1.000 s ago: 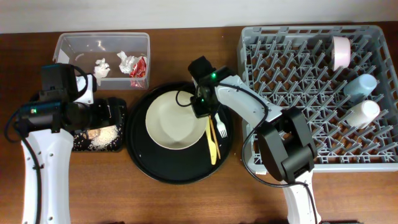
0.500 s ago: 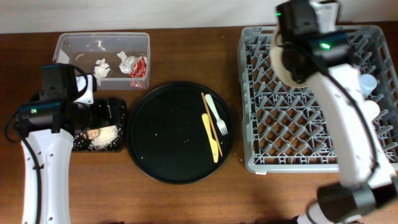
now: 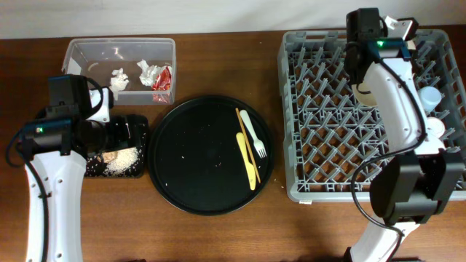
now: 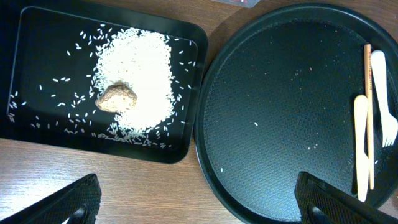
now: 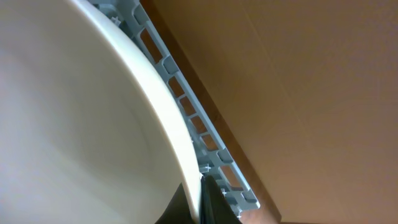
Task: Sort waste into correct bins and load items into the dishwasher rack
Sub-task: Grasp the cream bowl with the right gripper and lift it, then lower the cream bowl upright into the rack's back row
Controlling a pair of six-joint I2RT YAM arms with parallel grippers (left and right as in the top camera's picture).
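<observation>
Cream bowl [image 5: 74,124], off round tray [image 3: 189,167], now against rack [image 5: 189,112] wall

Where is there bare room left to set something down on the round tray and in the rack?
The round tray is mostly bare left of the knife, fork and chopsticks. The rack is open across its left half; its right edge is crowded with cups and the bowl.

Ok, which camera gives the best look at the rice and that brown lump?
The left wrist view: the rice and brown lump lie sharp and unobstructed in the black tray. Overhead shows them small and coarse. The right wrist view misses them, facing the cream bowl and rack.
</observation>
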